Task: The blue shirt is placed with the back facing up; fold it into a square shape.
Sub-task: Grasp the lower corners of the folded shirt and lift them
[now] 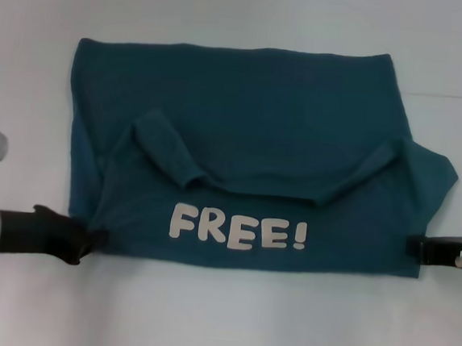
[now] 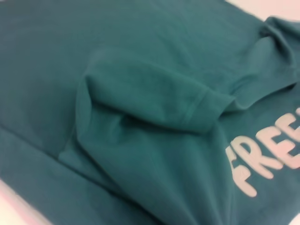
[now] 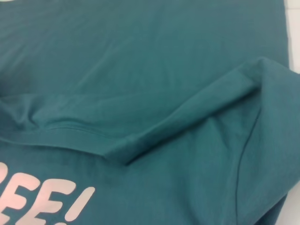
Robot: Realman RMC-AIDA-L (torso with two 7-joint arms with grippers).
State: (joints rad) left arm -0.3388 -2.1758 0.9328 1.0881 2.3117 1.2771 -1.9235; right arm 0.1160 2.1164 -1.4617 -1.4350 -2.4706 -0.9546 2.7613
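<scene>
The blue shirt (image 1: 252,118) lies flat on the white table (image 1: 218,326), folded across its width so that the near half shows the pale "FREE!" lettering (image 1: 238,228) facing up. Both short sleeves lie at the outer sides of the body: the left shoulder (image 1: 167,145) slants toward the neckline at the centre, and the right shoulder (image 1: 360,172) mirrors it. The left gripper (image 1: 87,240) sits at the near left corner of the shirt, its black body touching the fabric edge; whether its fingers are spread or closed on the cloth cannot be determined. The right gripper (image 1: 419,248) sits at the near right corner, touching the shirt edge; its fingers are closed. The left wrist view shows the left shoulder (image 2: 154,93) with the stitched neckline lying over the body, and part of the lettering (image 2: 267,161). The right wrist view shows the right sleeve (image 3: 211,108) and the lettering end (image 3: 47,201).
</scene>
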